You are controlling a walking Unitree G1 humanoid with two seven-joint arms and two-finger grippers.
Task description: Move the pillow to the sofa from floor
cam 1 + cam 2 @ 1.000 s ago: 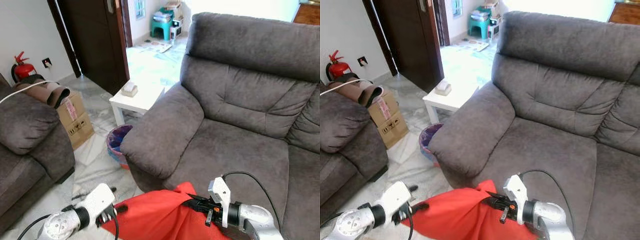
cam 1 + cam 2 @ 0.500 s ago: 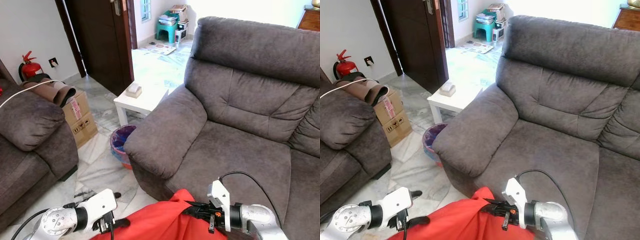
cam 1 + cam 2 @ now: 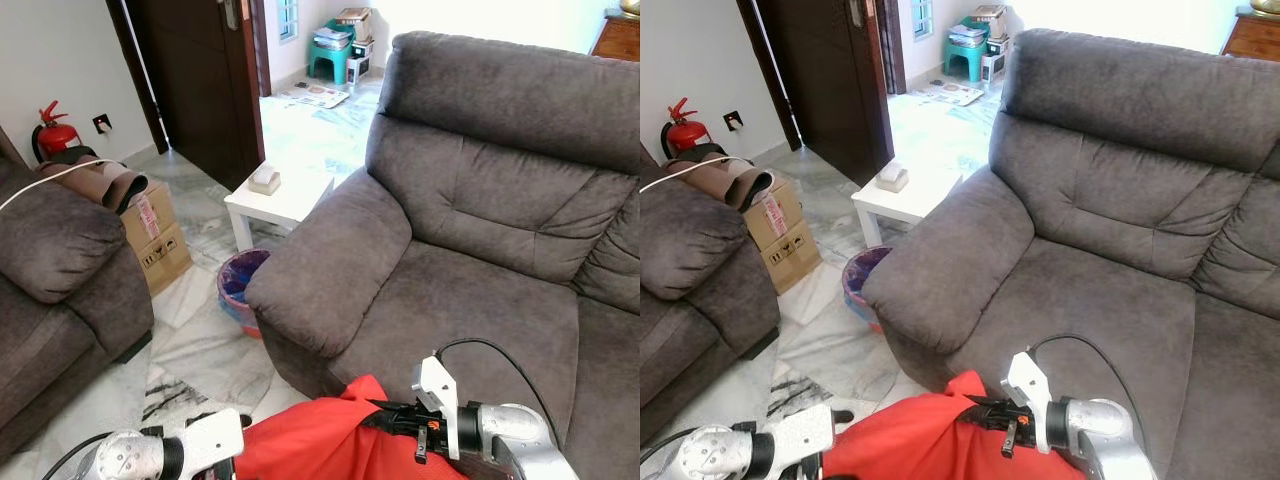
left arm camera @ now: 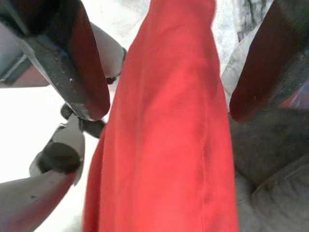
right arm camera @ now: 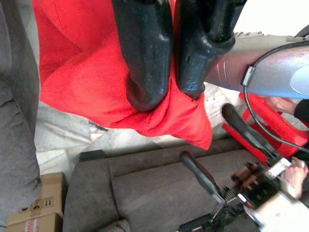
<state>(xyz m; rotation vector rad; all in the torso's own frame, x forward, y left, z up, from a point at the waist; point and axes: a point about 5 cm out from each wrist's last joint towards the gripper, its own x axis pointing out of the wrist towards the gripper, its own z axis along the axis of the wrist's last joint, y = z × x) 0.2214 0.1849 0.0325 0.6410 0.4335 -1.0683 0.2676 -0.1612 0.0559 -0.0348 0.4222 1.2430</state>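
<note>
The red pillow hangs low in front of the grey sofa, just before its seat edge. My right gripper is shut on the pillow's top corner; the right wrist view has both black fingers pinching red fabric. My left gripper is at the pillow's left edge, near the floor. In the left wrist view its fingers stand wide apart, open, with the pillow running between them.
A white side table and a bin with a purple liner stand left of the sofa arm. Further left are a cardboard box, a second grey sofa and a fire extinguisher. Marble floor lies between.
The view has shifted slightly. My left arm has sunk lower, and the pillow's left edge now overlaps its gripper. My right gripper keeps its hold on the corner.
</note>
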